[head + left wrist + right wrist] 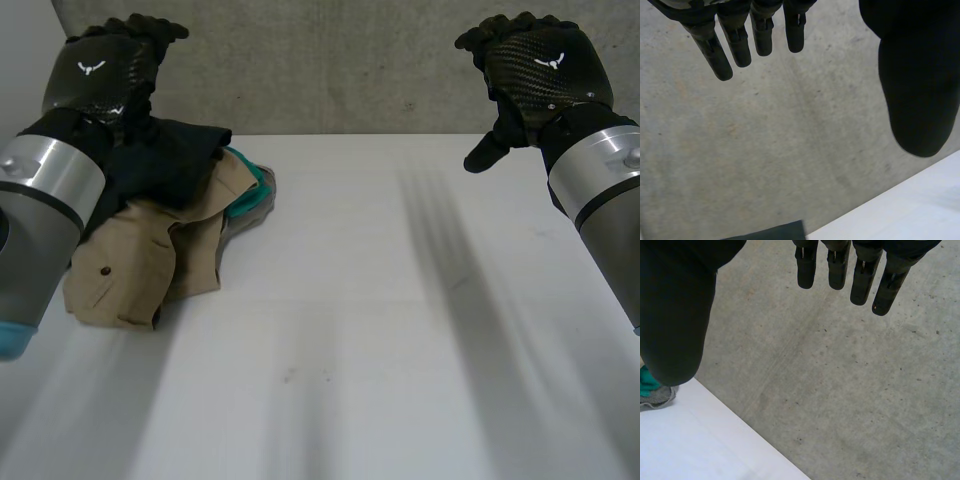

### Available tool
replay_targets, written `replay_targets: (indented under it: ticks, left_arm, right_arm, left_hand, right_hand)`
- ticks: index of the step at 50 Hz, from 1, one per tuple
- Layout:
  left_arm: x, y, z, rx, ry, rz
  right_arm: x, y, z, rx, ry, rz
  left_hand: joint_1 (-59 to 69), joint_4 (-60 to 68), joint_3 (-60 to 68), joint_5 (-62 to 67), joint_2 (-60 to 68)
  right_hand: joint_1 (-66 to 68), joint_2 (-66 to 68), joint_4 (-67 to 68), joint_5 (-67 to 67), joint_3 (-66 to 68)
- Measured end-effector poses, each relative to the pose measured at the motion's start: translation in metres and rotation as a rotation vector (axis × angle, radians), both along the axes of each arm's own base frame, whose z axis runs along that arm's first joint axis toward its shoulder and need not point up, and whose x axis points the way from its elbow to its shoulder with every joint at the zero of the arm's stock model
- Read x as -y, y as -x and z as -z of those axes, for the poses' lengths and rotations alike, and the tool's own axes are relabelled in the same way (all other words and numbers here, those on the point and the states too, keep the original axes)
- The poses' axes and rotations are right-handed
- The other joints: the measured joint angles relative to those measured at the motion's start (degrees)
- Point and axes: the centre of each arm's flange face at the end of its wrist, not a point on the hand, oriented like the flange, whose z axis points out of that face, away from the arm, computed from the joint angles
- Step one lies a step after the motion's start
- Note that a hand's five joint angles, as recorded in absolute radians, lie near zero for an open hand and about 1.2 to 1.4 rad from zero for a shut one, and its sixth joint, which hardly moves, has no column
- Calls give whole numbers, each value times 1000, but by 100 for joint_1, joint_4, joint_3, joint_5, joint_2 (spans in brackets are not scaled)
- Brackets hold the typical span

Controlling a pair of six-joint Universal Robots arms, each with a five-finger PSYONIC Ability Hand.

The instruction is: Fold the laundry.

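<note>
A heap of laundry lies at the table's far left: a tan garment (140, 260), a black one (170, 160) on top, and a teal and grey piece (255, 195) at its right side. My left hand (105, 75) hovers raised over the heap's far left part, its fingers (730, 40) straight and holding nothing. My right hand (540, 70) is raised at the far right, well away from the clothes, with its fingers (860, 270) straight and empty. Past the right thumb, an edge of the teal and grey piece (652, 390) shows.
The white table (380, 330) stretches wide and bare from the heap to the right edge. Beyond its far edge lies a grey concrete floor (330, 60). A black cloth corner (770, 232) shows by the table's edge in the left wrist view.
</note>
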Motion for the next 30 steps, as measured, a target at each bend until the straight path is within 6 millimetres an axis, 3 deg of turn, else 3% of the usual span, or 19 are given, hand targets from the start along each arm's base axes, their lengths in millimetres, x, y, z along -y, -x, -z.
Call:
replay_targets:
  ticks: [5,9,10,16,21,25,26,27,30]
  left_arm:
    - [28,-8,9,97,23,-68]
    - [64,-18,28,237,34,-145]
    - [64,-18,28,237,34,-145]
    - [117,-34,69,433,15,-230]
    - [143,-40,100,512,-7,-240]
    - [161,-40,124,547,-19,-222]
    - [163,-39,128,550,-20,-218]
    - [165,-39,131,552,-20,-215]
    - [169,-38,136,553,-20,-208]
  right_arm:
    - [0,0,1,0,-3,-1]
    - [0,0,1,1,-4,-1]
    - [0,0,1,1,-4,-1]
    - [1,0,2,0,-7,-1]
    - [1,-1,3,-2,-10,-1]
    - [1,-1,6,-5,-16,-2]
    - [1,-1,6,-5,-18,-2]
    - [1,-1,7,-6,-20,-2]
    - [1,-1,8,-8,-24,-3]
  left_hand:
    - [0,0,0,0,0]
    - [0,0,0,0,0]
    - [0,0,0,0,0]
    - [0,1,1,0,2]
    - [161,173,171,123,170]
    - [2560,2370,2317,2235,2354]
    - [2560,2370,2317,2235,2354]
    - [3485,3310,3341,3141,3384]
    - [4560,4609,4544,4418,4640]
  right_hand:
    - [-2,0,0,0,0]
    - [0,0,0,0,0]
    - [0,0,0,0,0]
    - [0,0,0,0,0]
    - [0,0,0,0,0]
    - [0,0,0,0,0]
    - [0,0,0,0,0]
    - [0,0,0,0,0]
    - [-1,0,0,0,0]
